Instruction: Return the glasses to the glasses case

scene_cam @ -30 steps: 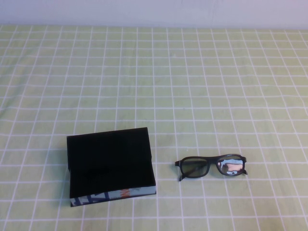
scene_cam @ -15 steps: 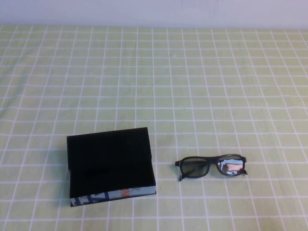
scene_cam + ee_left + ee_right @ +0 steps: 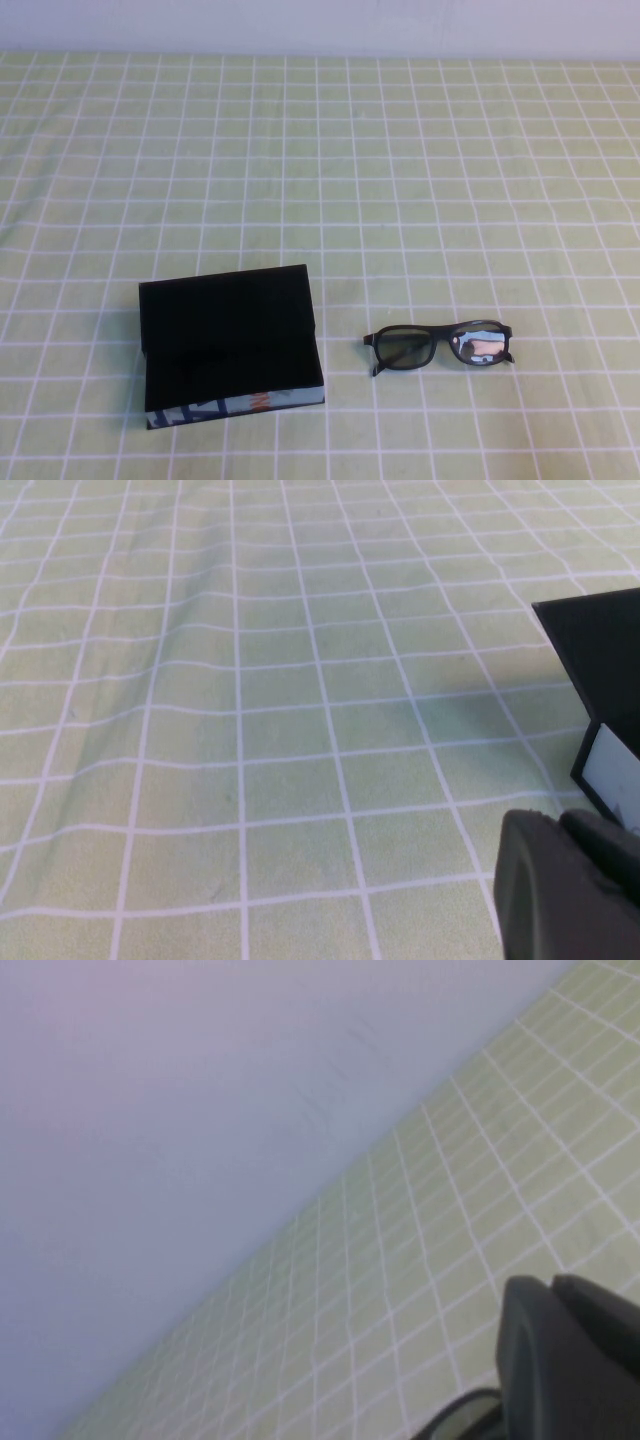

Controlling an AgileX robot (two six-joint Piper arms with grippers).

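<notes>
The glasses [image 3: 439, 346], black-framed with dark reflective lenses, lie on the green checked cloth at the front right of centre. The glasses case [image 3: 230, 343], black with a blue-white patterned front side and an orange mark, sits to their left; a gap of cloth separates them. Neither arm shows in the high view. In the left wrist view my left gripper [image 3: 560, 825] is shut and empty, with the case's corner [image 3: 600, 650] close beside it. In the right wrist view my right gripper [image 3: 553, 1290] is shut and empty, with a rim of the glasses [image 3: 455, 1418] just by it.
The green cloth with white grid lines [image 3: 320, 180] covers the whole table. A pale wall [image 3: 320, 25] runs along the far edge. The cloth has a slight ripple near the left gripper [image 3: 150, 690].
</notes>
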